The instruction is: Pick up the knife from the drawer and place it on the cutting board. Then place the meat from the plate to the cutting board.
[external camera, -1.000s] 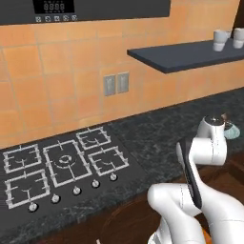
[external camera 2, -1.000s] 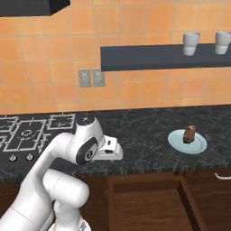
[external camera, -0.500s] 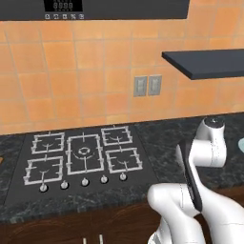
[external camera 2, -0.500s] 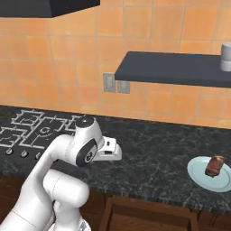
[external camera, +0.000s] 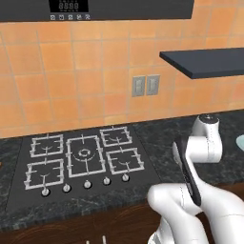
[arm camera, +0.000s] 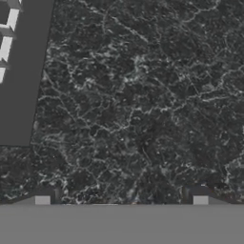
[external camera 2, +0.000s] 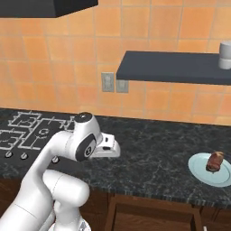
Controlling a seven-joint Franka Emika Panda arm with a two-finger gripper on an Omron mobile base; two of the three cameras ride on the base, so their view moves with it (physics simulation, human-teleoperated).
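The meat (external camera 2: 214, 161), a lumpy brown piece with dark patches, sits on a pale blue-green plate (external camera 2: 198, 170) at the right end of the dark speckled stone counter (external camera 2: 153, 153). A sliver of that plate's rim (external camera: 240, 142) also shows at the right edge of the left base view. The plate holds the meat alone.

The gripper (arm camera: 121, 200) hangs over bare counter just to the right of the gas cooktop (external camera: 81, 157), well apart from the plate. In the hand view its two finger tips (arm camera: 43, 199) stand far apart with nothing between them, so the jaws are spread wide and hold nothing. A corner of the cooktop with its pale grates lies at the upper left of that view.

Below the counter edge, in the right base view, a brown wooden recess (external camera 2: 151, 219) opens; its contents cannot be made out.

On the orange tiled wall (external camera 2: 149, 27) a dark shelf (external camera 2: 173, 66) carries a pale cup (external camera 2: 224, 55), with a double outlet (external camera 2: 114, 82) beside the shelf's left end.
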